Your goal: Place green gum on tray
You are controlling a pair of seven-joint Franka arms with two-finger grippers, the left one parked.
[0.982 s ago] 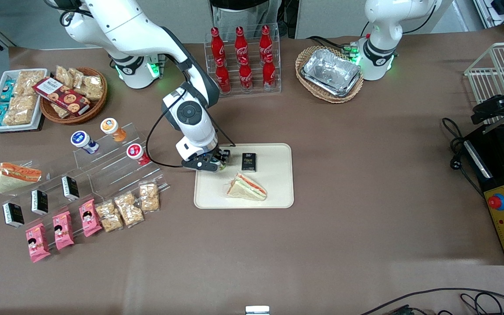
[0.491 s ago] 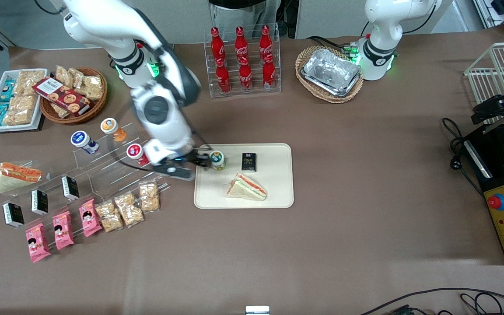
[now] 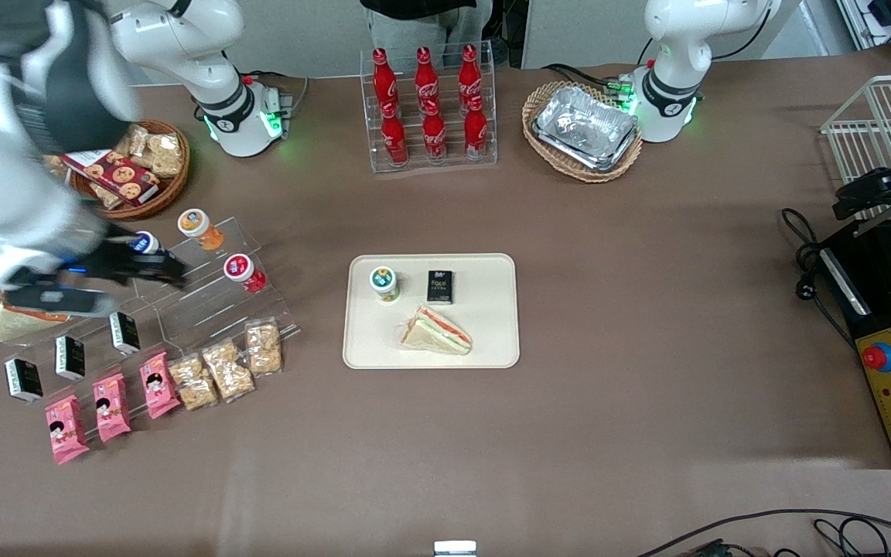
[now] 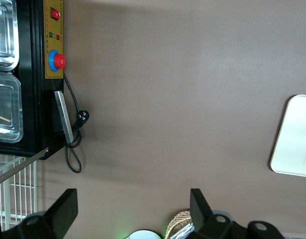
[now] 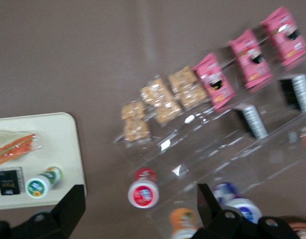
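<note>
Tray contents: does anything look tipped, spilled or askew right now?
Nothing stands out. The green gum stands upright on the tray, apart from the black packet and sandwich. The open gripper hangs over the snack display.

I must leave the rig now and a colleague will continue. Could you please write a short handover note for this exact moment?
Gripper: open, holding nothing, above the clear display stand toward the working arm's end of the table, well away from the tray.
Green gum: stands upright on the tray, beside the small black box, with the sandwich nearer the front camera. Nothing touches it.
Done: the gum is on the tray and released.
Left: nothing on the gum itself; only let the arm finish pulling away, and check that the jar stays upright.
</note>
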